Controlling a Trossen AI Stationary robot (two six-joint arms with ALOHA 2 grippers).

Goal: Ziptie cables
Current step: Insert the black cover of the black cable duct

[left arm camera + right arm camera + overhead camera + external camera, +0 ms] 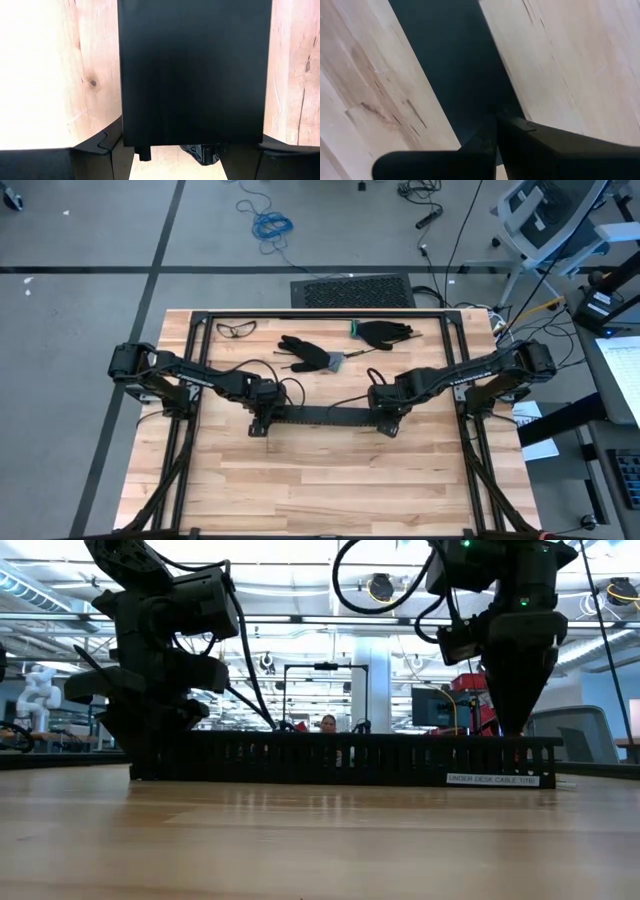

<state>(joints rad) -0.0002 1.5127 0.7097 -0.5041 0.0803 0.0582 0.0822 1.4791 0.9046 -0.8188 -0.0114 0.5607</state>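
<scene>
A long black slotted strip (pixel 325 417) lies flat across the middle of the wooden table. At the strip's left end, my left gripper (pixel 262 423) points steeply down with a finger on each long side. My right gripper (pixel 386 423) is shut and points straight down over the strip's right end (pixel 520 745). Its tips hang over the dark strip (pixel 455 65) in the right wrist view. The cables show in the high and low views. My left gripper takes the strip's left end between its two fingers (pixel 100 150), one on each long side (pixel 125 135). The fingers come from above and lie across the strip. The strip stays flat on the table. My right gripper's shut tips (pixel 520 730) reach the strip's top edge; whether they touch it I cannot tell.
Two black gloves (pixel 308 352) (pixel 385 333) and clear safety glasses (pixel 236 329) lie toward the far edge. A black frame (pixel 320 314) borders the table's far and side edges. Bare wood (pixel 330 490) spreads on the near side. Beyond the table, a person (pixel 327 723) is far off in the room.
</scene>
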